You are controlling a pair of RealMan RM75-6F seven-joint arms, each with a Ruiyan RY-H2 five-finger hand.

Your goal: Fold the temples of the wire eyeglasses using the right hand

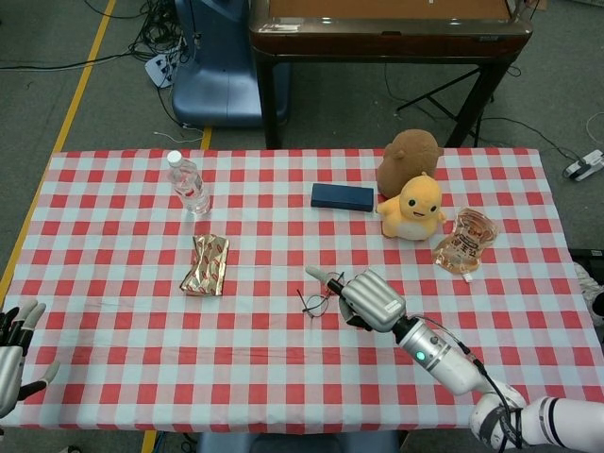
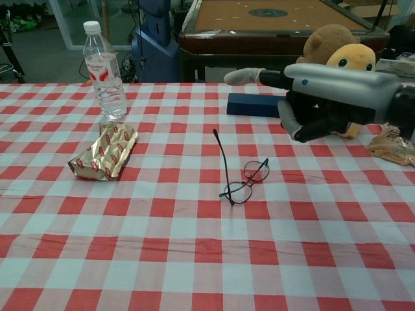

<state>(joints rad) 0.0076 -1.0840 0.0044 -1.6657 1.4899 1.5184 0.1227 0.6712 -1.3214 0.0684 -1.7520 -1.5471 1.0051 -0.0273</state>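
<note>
The wire eyeglasses [image 1: 316, 300] [image 2: 244, 182] lie on the checked tablecloth [image 1: 283, 368] near the middle, lenses down. One temple sticks straight up and the other lies folded across the lenses. My right hand [image 1: 371, 299] [image 2: 318, 97] hovers above and to the right of them, clear of the frame. It holds nothing; one finger points left and the others are curled in. My left hand [image 1: 14, 354] shows only in the head view, off the table's front left corner, fingers spread and empty.
A water bottle [image 1: 191, 184] [image 2: 107, 71] stands at the back left, with a gold snack packet [image 1: 208, 264] [image 2: 107, 152] in front of it. A dark blue case [image 1: 343, 196] [image 2: 258, 105], a yellow plush [image 1: 415, 208], a brown plush [image 1: 408, 156] and a clear packet [image 1: 465, 243] occupy the back right.
</note>
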